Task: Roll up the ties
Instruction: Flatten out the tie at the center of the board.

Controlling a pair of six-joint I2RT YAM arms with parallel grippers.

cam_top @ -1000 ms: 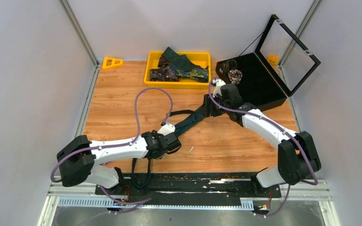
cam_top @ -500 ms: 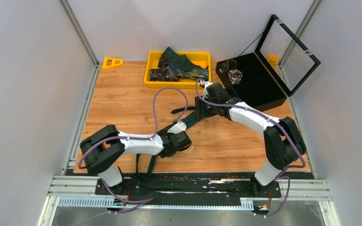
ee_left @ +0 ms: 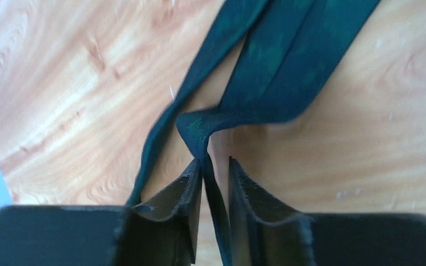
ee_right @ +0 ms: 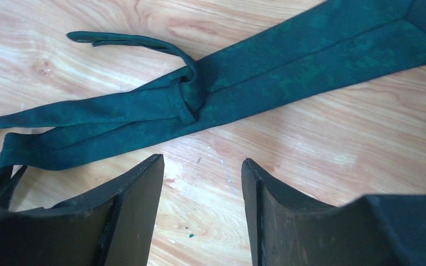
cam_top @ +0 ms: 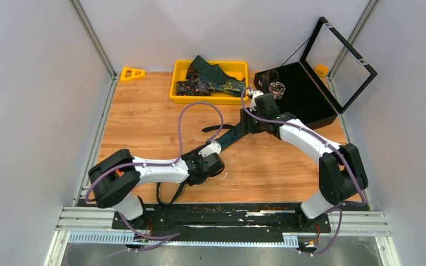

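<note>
No lettering, label, brand mark, number or sign can be read in any of the views. The green tie point(ee_right: 310, 61) carries only a faint tone-on-tone woven pattern, with no words in it.
</note>
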